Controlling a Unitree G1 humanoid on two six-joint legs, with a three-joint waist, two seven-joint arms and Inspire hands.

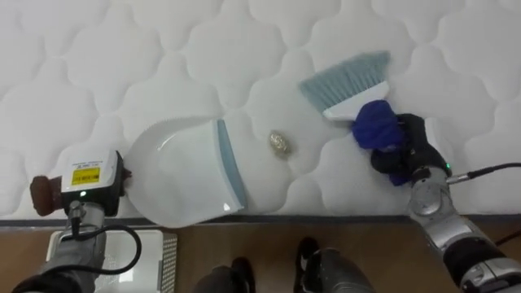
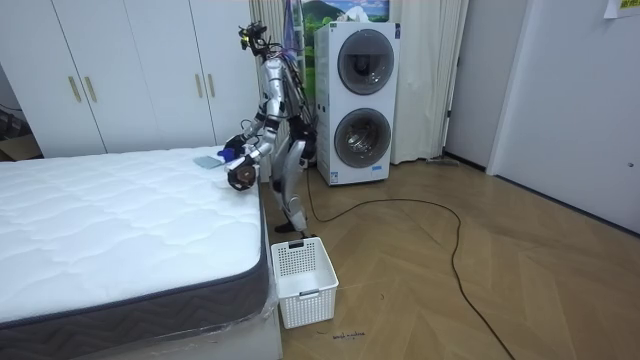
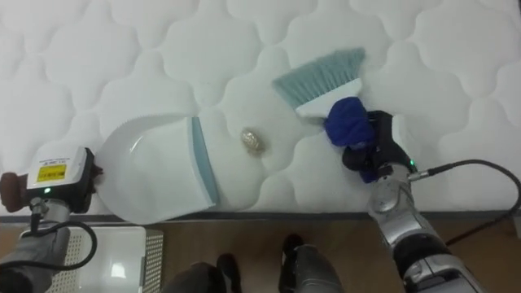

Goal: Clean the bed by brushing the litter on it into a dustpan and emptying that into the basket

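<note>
closing on the blue handle of the brush [image 1: 350, 81], the right hand [image 1: 411, 148] is still open at the right of the frame, with the bristles resting on the white mattress [image 1: 163, 49]. the task's thing, a small crumpled scrap [image 1: 279, 143], lies at centre, between the bristles and the lip of the dustpan [image 1: 175, 175], touching neither. it looks light and loose, likely to roll or skip over the quilted dimples, so a slow, low sweep suits it better than pinching. the left hand [image 1: 85, 181] is behind the pan, lower left; whether its fingers grasp anything cannot be told.
</note>
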